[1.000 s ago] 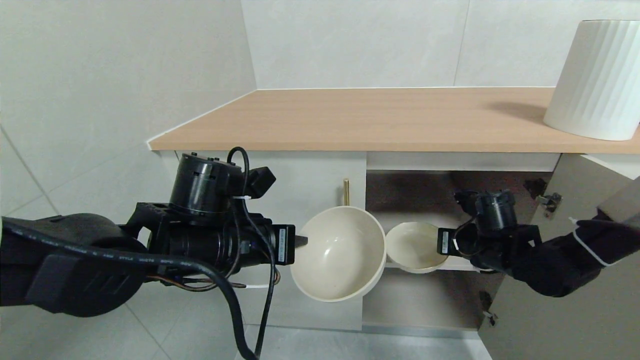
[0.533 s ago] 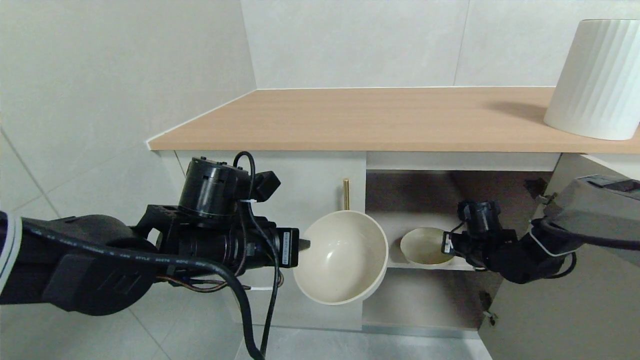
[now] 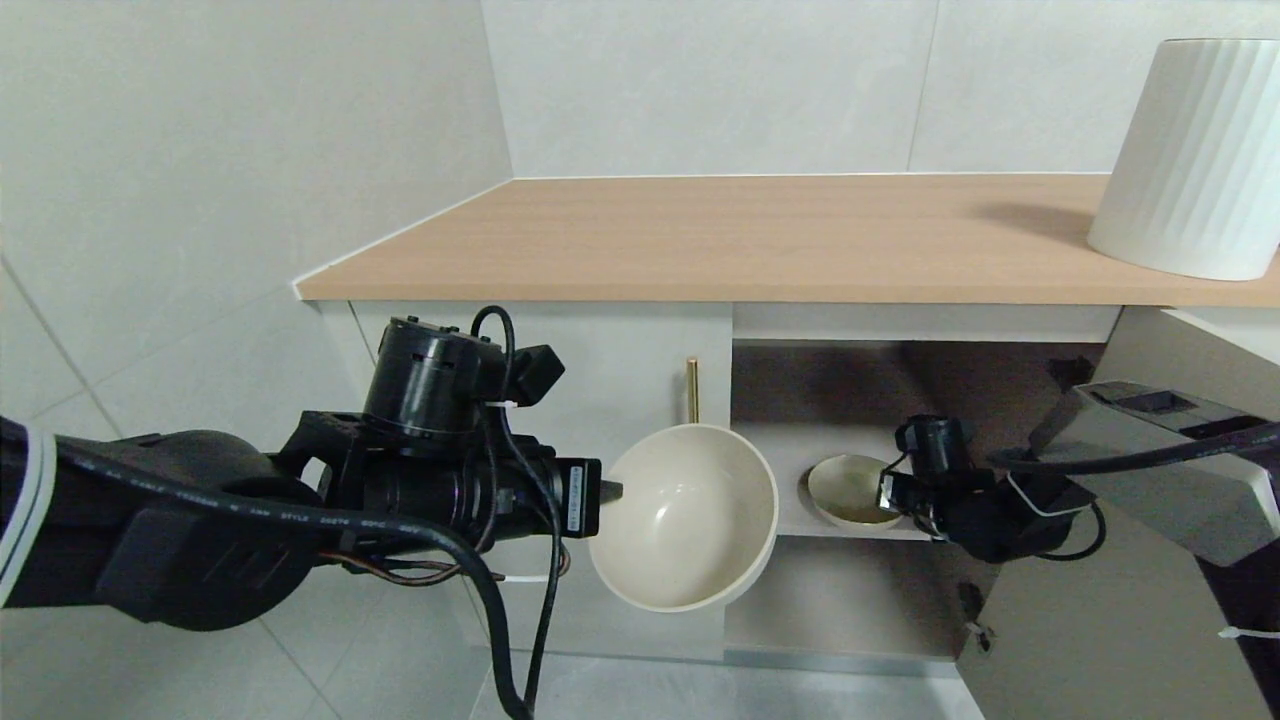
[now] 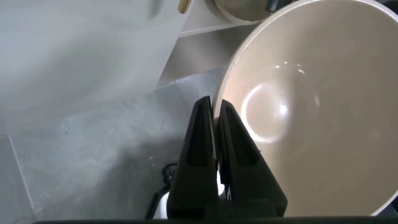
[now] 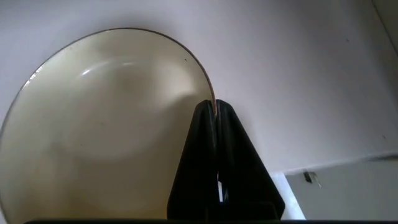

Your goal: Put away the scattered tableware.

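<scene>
My left gripper (image 3: 608, 490) (image 4: 215, 115) is shut on the rim of a large cream bowl (image 3: 686, 518) (image 4: 311, 106), holding it tilted in the air in front of the shut left cabinet door. My right gripper (image 3: 884, 492) (image 5: 212, 112) is shut on the rim of a smaller cream bowl (image 3: 850, 490) (image 5: 106, 118), which is inside the open cabinet, low over the white shelf (image 3: 790, 500). I cannot tell whether that bowl touches the shelf.
A wooden countertop (image 3: 760, 240) runs above the cabinet, with a white ribbed container (image 3: 1195, 160) at its right end. The right cabinet door (image 3: 1130, 620) stands open. A brass handle (image 3: 691, 390) is on the left door. Tiled floor lies below.
My right arm has pushed the small bowl deeper into the cabinet and lowered it toward the shelf. My left arm with the large bowl has shifted slightly right and down.
</scene>
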Available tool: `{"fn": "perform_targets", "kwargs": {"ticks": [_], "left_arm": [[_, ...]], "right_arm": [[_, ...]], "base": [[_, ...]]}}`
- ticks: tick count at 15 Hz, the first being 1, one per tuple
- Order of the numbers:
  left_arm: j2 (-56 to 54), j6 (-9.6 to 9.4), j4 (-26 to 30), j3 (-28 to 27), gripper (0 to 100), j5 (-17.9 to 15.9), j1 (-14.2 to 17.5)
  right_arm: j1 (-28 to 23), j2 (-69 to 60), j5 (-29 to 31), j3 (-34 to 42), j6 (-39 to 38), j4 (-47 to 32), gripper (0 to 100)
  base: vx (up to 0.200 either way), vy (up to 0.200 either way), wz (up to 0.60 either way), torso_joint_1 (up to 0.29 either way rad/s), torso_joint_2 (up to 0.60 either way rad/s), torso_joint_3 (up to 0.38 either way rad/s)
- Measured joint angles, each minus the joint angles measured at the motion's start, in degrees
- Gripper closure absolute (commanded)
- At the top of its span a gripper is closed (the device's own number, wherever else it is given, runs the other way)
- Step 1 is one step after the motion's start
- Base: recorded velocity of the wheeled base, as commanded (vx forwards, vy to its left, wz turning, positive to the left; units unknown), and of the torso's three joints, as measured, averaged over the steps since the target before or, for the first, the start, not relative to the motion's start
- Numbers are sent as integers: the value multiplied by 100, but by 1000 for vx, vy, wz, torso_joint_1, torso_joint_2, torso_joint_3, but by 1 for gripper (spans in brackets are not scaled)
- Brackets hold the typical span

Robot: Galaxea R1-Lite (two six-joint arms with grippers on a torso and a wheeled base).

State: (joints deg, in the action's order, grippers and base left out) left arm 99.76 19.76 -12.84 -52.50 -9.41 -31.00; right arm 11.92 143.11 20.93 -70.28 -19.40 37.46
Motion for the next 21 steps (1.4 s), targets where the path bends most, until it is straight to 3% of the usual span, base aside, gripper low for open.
{"fn": "perform_targets", "kwargs": {"ticks": [9,10,16,18,21], "left_arm": [[90,0,-5,-5,100,2,-2],[94,-2,-5,-5,100,0,-4],[129,-2,-2,-5,100,17,-39],[193,0,12,-5,100,274,-152],[556,0,88,-140,100,1129,-373]], "right_arm": [[-35,340,143,-651,-154,-46,100],[-35,356,143,-679,-154,-46,0],[-35,334,143,-667,-219,-44,0],[-24,56,94,-375,-244,-99,0],[146,-907,-399,273,-258,-645,0]], "base": [[0,0,0,0,0,0],[0,0,0,0,0,0],[0,0,0,0,0,0],[0,0,0,0,0,0],[0,0,0,0,0,0]]}}
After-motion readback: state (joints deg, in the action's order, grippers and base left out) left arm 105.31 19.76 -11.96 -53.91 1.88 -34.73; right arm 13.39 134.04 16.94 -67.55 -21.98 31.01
